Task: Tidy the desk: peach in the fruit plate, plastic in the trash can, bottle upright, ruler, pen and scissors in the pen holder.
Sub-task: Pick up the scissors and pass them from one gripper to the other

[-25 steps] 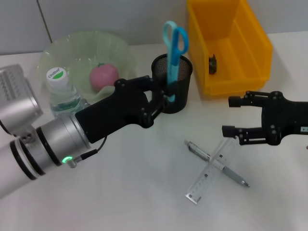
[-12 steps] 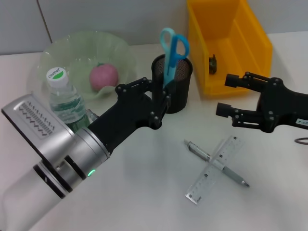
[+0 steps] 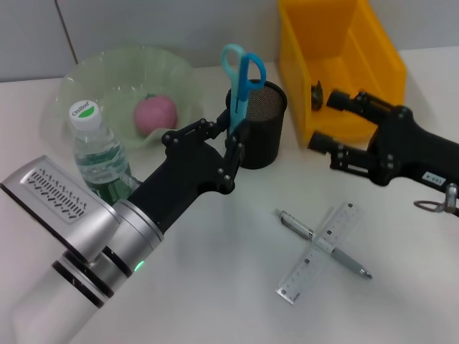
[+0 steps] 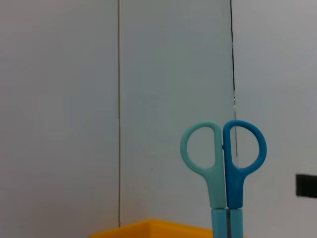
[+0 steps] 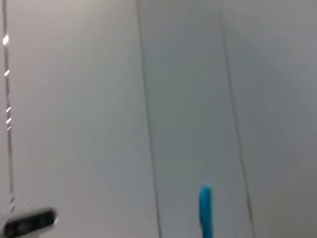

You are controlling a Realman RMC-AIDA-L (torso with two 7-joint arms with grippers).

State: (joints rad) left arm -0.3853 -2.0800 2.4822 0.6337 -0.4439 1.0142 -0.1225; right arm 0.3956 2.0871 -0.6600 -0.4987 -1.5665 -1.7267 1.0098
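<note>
Presently the left end effector (image 3: 231,147) sits at frame centre, in the air above and clear of the holder (image 3: 257,133), its fingers clenched on the lower shaft of the scissors (image 3: 240,80). Their long axis stands nearly upright, handles up and leaning slightly toward the upper left, blades still outside the mesh cup. The right end effector (image 3: 328,122) hangs at centre right, fingers spread and released, beside the bin (image 3: 337,64), which holds a small dark scrap. Peach (image 3: 154,113) lies in the plate (image 3: 125,86) at upper left; bottle (image 3: 97,147) stands upright just below it.

The relation that governs the coming move, as a judgement: pen (image 3: 323,244) and ruler (image 3: 319,252) lie crossed on the surface (image 3: 215,287) at lower centre-right, directly below the right end effector and well apart from the left, so the right arm is the nearer. Pen runs upper left to lower right; ruler runs upper right to lower left, over it.

Left wrist view alone shows the two handle loops (image 4: 223,163) squarely, closed together, against the wall, with the bin's rim below. Right wrist view gives only a blue sliver of handle edge-on; neither shows pen or ruler.
</note>
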